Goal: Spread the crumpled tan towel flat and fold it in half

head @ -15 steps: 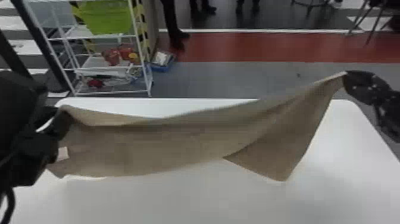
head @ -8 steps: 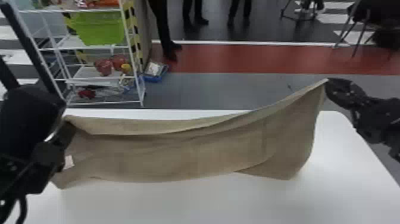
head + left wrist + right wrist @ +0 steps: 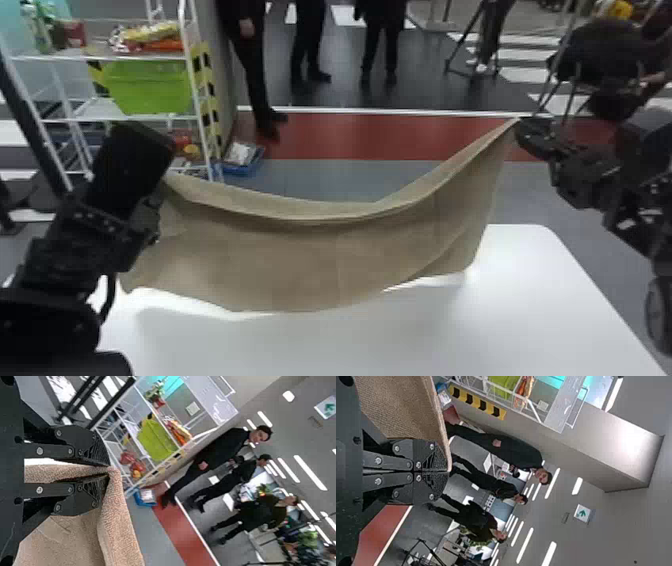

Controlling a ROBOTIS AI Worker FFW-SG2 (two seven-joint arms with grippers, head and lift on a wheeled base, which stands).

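Observation:
In the head view the tan towel (image 3: 320,255) hangs stretched between both grippers above the white table, its upper edge sagging in the middle. My left gripper (image 3: 162,187) is at its left upper corner, and my right gripper (image 3: 520,122) is at its raised right corner. The left wrist view has the left gripper (image 3: 107,470) shut on the towel (image 3: 119,522), a thick fold pinched between the fingertips. In the right wrist view the right gripper (image 3: 447,471) is shut on the corner of the towel (image 3: 403,407), fingers pressed together.
The white table (image 3: 540,300) lies beneath the towel. Beyond its far left side stands a white wire shelf (image 3: 135,118) with a green bin (image 3: 147,87). A blue tray (image 3: 242,162) rests on the floor beside it.
Both grippers have risen, lifting the towel higher above the table. The right end now stands well above the left, and the upper edge sags more. The head view has tilted up slightly.

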